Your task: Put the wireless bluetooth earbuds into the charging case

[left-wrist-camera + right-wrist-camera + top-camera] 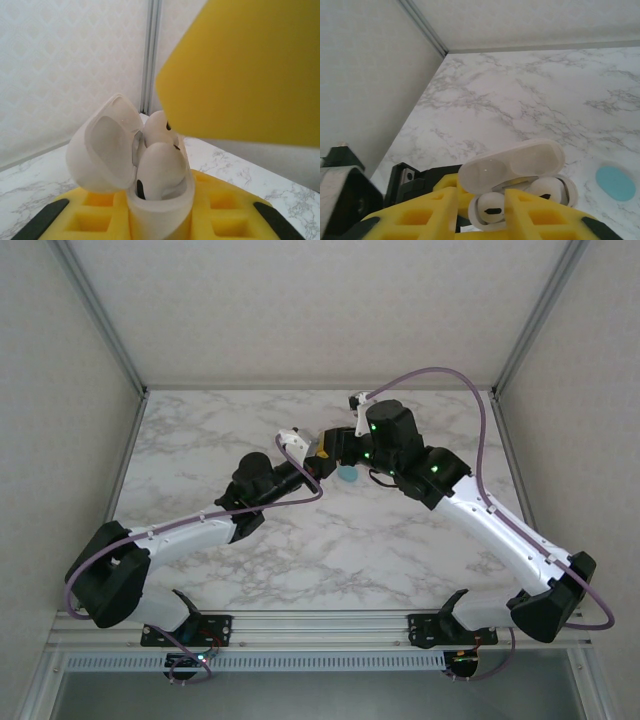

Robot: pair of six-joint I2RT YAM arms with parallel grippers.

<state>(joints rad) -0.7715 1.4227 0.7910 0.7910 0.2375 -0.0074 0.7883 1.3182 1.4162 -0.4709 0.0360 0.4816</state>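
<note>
The 2 small white rounded plastic earbuds [160,167] sit side by side in the wells of the white pebble-shaped plastic charging case [157,220], whose hinged lid [102,150] stands flipped open. The case rises upright between the yellow foam-padded fingers of the left gripper [308,458], above the grey-veined white marble table [520,100]. The right gripper [482,196] hangs just over the open case: from its wrist camera 1 earbud shows in the slot between its 2 yellow fingers [430,217], and from the left wrist camera 1 of those fingers is a big blurred yellow block just above the rear bud. The lower part of the case is cut off by the frame edge and hidden by the pads, and from overhead the case and buds are too small to make out between the 2 wrists. A flat round teal disc [616,182] lies on the table near the case. The left gripper is clamped tight on the case body. The right gripper's fingers stand narrowly apart; I cannot tell whether they pinch the bud or merely touch it.
</note>
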